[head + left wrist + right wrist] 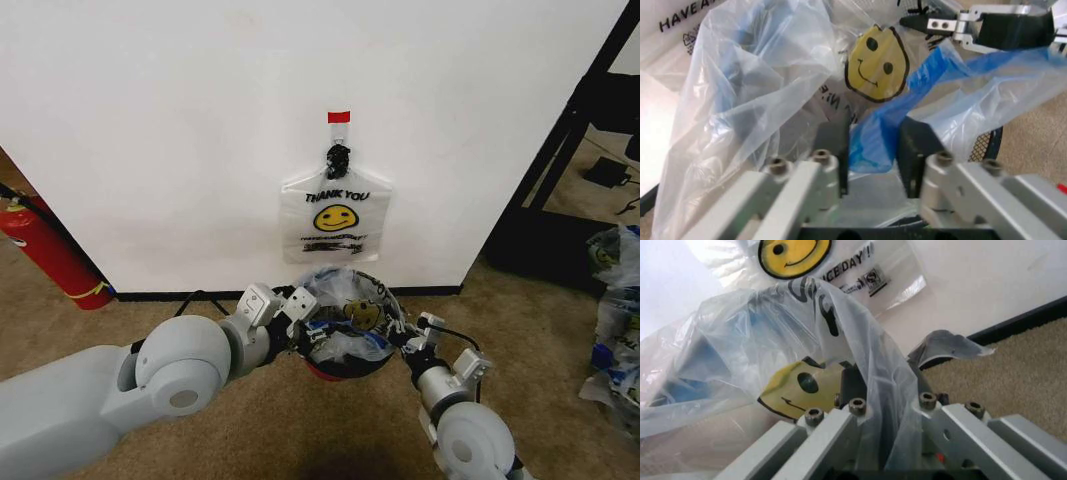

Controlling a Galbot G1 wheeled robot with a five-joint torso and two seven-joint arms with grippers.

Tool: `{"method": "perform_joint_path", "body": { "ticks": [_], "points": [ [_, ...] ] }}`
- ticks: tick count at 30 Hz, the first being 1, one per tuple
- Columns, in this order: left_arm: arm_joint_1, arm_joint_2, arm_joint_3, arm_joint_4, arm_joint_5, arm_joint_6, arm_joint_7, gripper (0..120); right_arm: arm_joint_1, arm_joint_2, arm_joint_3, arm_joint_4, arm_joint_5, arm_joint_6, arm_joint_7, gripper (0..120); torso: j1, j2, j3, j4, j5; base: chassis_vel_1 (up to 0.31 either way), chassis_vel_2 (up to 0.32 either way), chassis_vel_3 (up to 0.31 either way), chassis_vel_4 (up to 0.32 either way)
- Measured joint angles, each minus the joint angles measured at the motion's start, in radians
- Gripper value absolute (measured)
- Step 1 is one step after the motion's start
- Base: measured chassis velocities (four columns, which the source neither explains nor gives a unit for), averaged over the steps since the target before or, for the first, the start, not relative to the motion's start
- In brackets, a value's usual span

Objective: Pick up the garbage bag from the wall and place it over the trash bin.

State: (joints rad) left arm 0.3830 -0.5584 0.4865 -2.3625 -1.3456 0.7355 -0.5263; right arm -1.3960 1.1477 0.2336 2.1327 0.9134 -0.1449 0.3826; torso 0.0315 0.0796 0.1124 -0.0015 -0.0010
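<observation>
The left gripper [303,318] is closing on a fold of the garbage bag [345,310] at the near-left rim of the trash bin [340,368]. In its wrist view the two dark fingers [833,150] stand close on either side of a blue-tinted pleat of film, not yet pressed onto it. The right gripper [412,338] sits at the opposite side of the rim, and its own wrist view shows translucent plastic drawn down between its fingers [852,382], so it appears closed on the bag's edge.

Between the two grippers the bag billows up, crumpled, its yellow smiley face turned toward the left gripper and its mouth hanging over the bin opening. Taking hold of opposite edges like this looks meant to stretch the mouth wide enough to slip around the rim; the film is thin and will likely slide or bunch if either grip eases.

Beyond both grippers, on the wall [180,120], a flat spare bag [335,215] printed "THANK YOU" hangs from a black hook [338,155] under a strip of red tape [339,117]. Far off to the left gripper's outer side, a red fire extinguisher [45,250] leans by the baseboard.
</observation>
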Motion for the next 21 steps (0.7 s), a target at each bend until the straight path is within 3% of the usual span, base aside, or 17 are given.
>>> {"method": "perform_joint_path", "body": {
  "ticks": [6,21],
  "points": [
    [0.024,0.014,-0.008,-0.018,0.008,0.0,0.0,0,0.004,0.008,-0.002,0.0,0.0,0.0,0.0,1,0.0,0.0,0.0,0.0001,0.0001,0.0,0.0,0.0,0.0],
    [0.153,0.031,-0.08,-0.083,0.048,0.0,0.008,0,0.012,0.036,0.024,-0.009,0.028,0.0,0.039,1,0.0,0.0,0.0,0.0,0.0001,0.0,0.0,0.0,0.0]
  ]
}}
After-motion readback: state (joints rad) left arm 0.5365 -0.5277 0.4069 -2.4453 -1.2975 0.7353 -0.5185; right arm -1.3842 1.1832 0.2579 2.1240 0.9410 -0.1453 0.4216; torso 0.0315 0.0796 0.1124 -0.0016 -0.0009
